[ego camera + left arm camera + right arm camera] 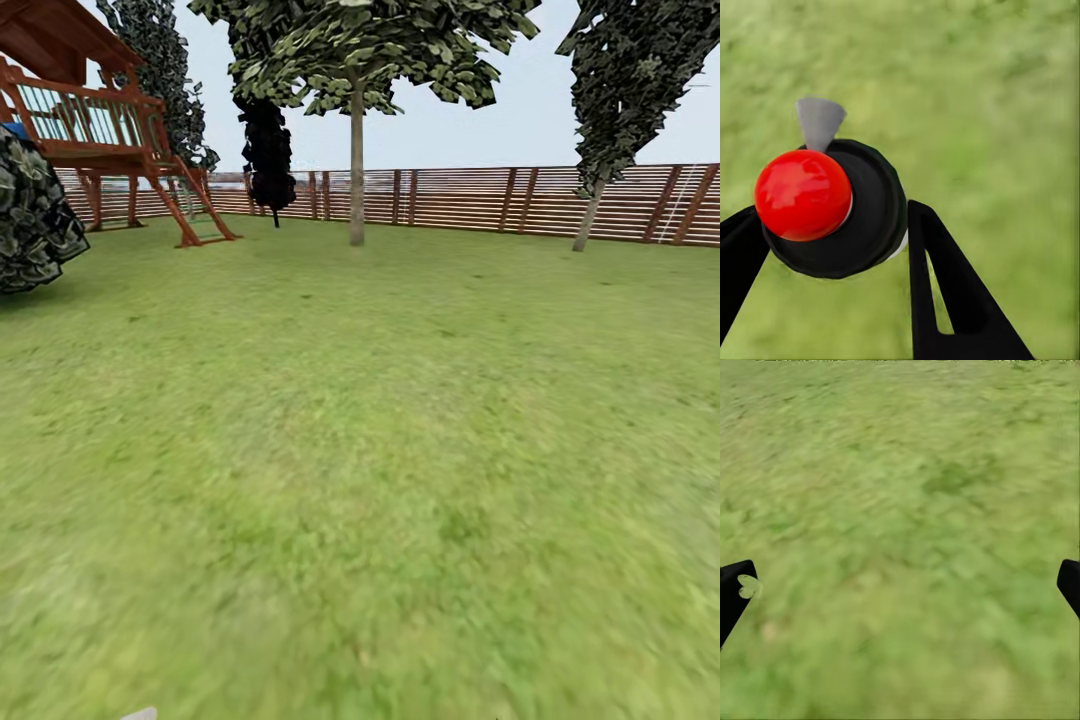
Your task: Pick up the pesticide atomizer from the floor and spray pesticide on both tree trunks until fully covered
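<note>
In the left wrist view my left gripper (836, 217) is shut on the pesticide atomizer (866, 221). The atomizer has a round black cap, a red ball (801, 193) and a grey nozzle (819, 121), and it hangs above the grass floor (982, 112). My right gripper (900, 585) is open over bare grass, with only its black fingertips (733, 592) showing. One tree (356, 60) with a straight grey-tan trunk (356, 175) stands far ahead near the fence. Pesticide on the trunk cannot be made out from here.
A brown slat fence (470, 200) closes the far side of the lawn. At the far left are a red-brown wooden playhouse (110, 130) and a dark bush (30, 220). A dark columnar tree (268, 150) and a leaning thin-trunked tree (625, 90) flank the task tree.
</note>
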Controlling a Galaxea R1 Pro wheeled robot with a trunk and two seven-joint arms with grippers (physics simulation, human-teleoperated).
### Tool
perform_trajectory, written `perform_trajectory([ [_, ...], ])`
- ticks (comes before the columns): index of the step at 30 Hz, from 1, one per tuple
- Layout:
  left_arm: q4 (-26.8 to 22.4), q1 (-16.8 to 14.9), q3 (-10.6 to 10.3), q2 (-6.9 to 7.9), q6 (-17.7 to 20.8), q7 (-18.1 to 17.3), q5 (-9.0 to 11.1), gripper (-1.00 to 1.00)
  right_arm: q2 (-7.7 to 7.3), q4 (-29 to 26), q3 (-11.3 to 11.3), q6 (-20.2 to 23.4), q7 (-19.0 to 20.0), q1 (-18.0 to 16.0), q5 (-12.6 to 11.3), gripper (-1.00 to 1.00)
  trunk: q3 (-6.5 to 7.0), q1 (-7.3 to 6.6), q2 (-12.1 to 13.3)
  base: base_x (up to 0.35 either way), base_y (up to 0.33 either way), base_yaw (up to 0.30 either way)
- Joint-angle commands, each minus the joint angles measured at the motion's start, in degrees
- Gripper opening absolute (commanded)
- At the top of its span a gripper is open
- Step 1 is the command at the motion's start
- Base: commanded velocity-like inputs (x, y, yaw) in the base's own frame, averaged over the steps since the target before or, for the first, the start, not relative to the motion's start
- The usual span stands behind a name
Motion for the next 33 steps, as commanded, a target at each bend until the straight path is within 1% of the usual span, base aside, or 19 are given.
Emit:
perform_trajectory([
  [1,0.0,0.0,0.0,0.00,0.0,0.0,0.0,-1.00,0.00,0.0,0.0,0.0,0.0,0.0,0.0,1.00,0.00,0.00,0.0,0.338,0.000,0.000],
  [33,0.1,0.0,0.0,0.00,0.0,0.0,0.0,-1.00,0.00,0.0,0.0,0.0,0.0,0.0,0.0,1.00,0.00,0.00,0.0,0.338,0.000,0.000],
])
